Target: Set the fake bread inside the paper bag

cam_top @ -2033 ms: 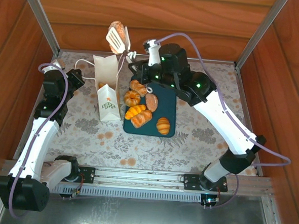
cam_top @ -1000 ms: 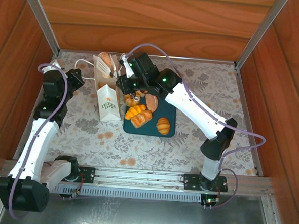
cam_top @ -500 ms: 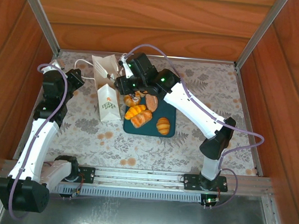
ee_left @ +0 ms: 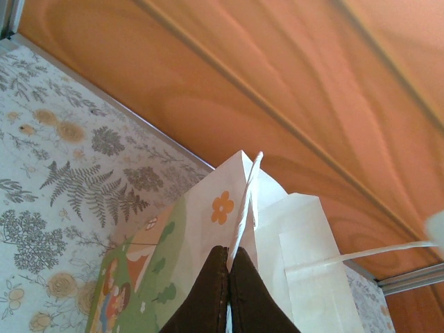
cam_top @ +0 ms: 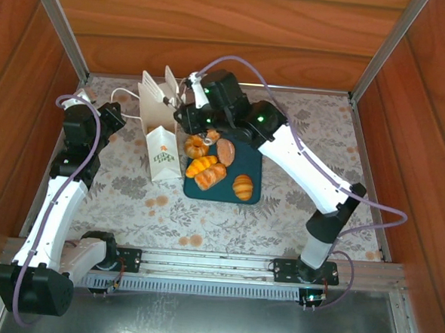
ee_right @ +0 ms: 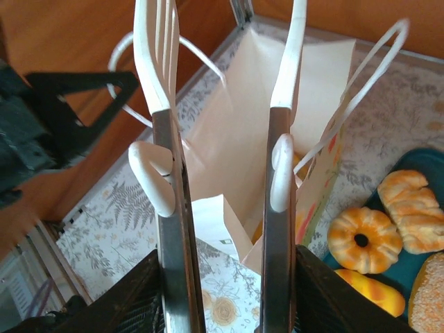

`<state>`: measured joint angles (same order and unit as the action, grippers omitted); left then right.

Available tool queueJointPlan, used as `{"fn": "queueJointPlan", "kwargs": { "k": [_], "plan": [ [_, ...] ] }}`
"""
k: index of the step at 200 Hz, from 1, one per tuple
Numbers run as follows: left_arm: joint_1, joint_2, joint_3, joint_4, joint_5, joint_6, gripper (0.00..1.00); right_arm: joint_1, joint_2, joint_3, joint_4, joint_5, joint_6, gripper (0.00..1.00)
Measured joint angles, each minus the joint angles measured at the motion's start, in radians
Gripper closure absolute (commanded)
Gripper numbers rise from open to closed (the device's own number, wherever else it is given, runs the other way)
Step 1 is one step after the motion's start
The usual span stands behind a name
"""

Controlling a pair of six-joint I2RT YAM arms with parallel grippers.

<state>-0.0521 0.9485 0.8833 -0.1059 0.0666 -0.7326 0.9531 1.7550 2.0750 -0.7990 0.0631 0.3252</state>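
In the top view we look steeply down from above and behind the arms (cam_top: 62, 194), far enough back to take in the whole counter (cam_top: 122, 198) and its wooden walls (cam_top: 231, 31). At the left wrist we sit pressed close to the paper bag (ee_left: 201, 229), facing along its rim toward the back wall. At the right wrist we look down between the tongs (ee_right: 151, 69) into the bag's mouth, with the tray (ee_right: 431, 166) at the right. All three views share the bag; top and right wrist also share the tray.
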Motion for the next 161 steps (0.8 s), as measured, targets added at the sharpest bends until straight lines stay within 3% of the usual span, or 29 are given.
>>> {"fn": "queueJointPlan", "kwargs": {
  "k": [62,161],
  "plan": [
    [0.0,-0.001,0.0,-0.005,0.0,0.0,1.0,-0.069,-0.19,-0.086,0.057,0.034,0.009,0.55],
    [0.0,-0.003,0.0,-0.024,0.0,0.002,1.0,-0.199,-0.368,-0.492,0.077,0.032,0.096,0.56]
  ]
}}
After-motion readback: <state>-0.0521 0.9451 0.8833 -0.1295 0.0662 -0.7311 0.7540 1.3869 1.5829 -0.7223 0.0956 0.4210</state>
